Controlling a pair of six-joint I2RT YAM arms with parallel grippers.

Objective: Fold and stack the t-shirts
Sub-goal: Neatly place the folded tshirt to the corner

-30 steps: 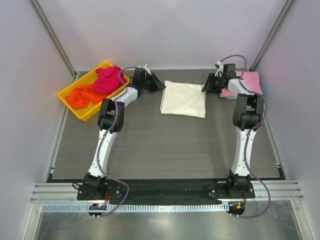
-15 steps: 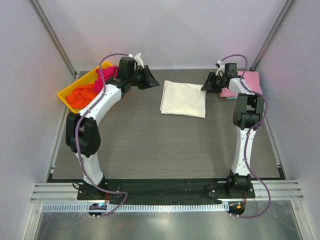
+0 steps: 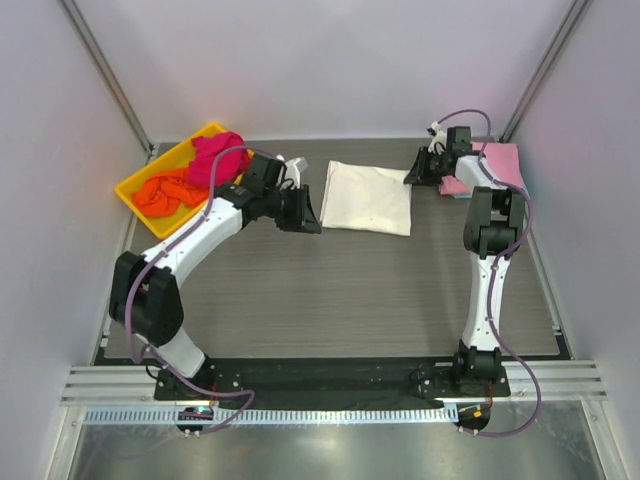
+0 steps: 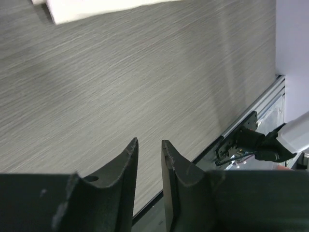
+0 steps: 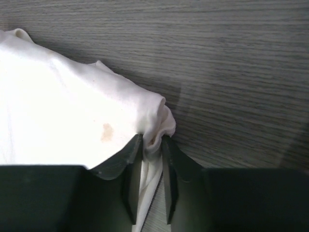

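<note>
A folded cream-white t-shirt (image 3: 368,197) lies flat at the back middle of the table. My right gripper (image 3: 413,172) is at its far right corner. In the right wrist view that gripper (image 5: 152,140) is shut on a bunched fold of the cream-white t-shirt (image 5: 72,106). My left gripper (image 3: 308,213) hovers just off the shirt's left edge. Its jaws (image 4: 149,142) stand a little apart with nothing between them, and only a corner of the cream-white t-shirt (image 4: 96,8) shows above. A pink t-shirt (image 3: 497,160) lies over a teal one (image 3: 461,194) at the back right.
A yellow tray (image 3: 178,234) at the back left holds a crumpled orange t-shirt (image 3: 163,190) and a magenta one (image 3: 215,157). Frame posts rise at both back corners. The table's near edge and a metal rail (image 4: 251,113) show beyond the left fingers.
The left arm swung from beside the tray, up and round, to hang high beside the cream shirt's left edge. The right gripper closed on the shirt's right corner.
</note>
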